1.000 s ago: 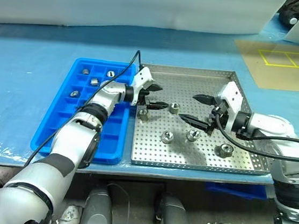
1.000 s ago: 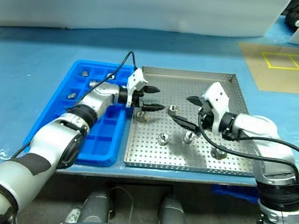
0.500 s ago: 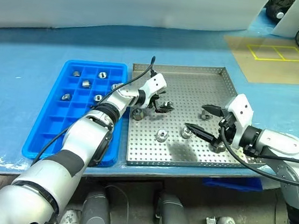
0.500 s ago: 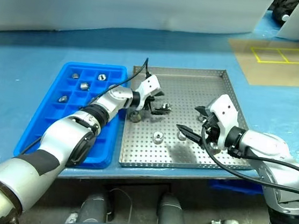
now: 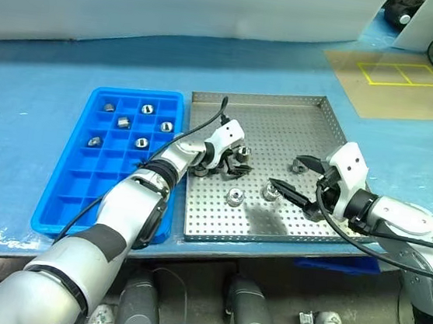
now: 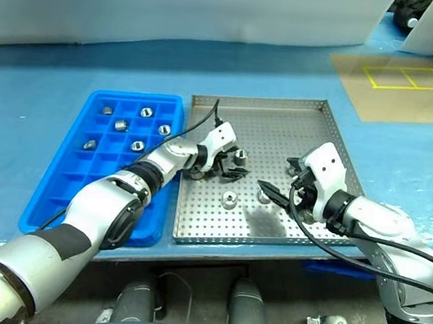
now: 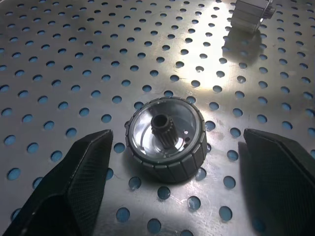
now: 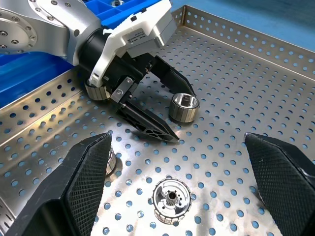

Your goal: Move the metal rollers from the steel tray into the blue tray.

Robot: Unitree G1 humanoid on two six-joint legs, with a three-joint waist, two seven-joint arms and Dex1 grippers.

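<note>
L tool (image 5: 236, 158) wide, straddling a metal roller (image 7: 166, 138) on steel tray (image 5: 316, 111), frame center. R tool (image 5: 293, 178) wide, empty, center-right. Blue tray (image 5: 64, 192) at left.

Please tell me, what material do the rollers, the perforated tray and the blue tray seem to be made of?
The metal rollers look like polished steel: mirror-bright face, grooved rim, toothed centre hole. The steel tray looks like brushed sheet metal, probably stainless: dull silver glare, punched round holes, folded rims. The blue tray looks like moulded plastic: uniform bright blue, soft sheen, moulded square compartments.
</note>
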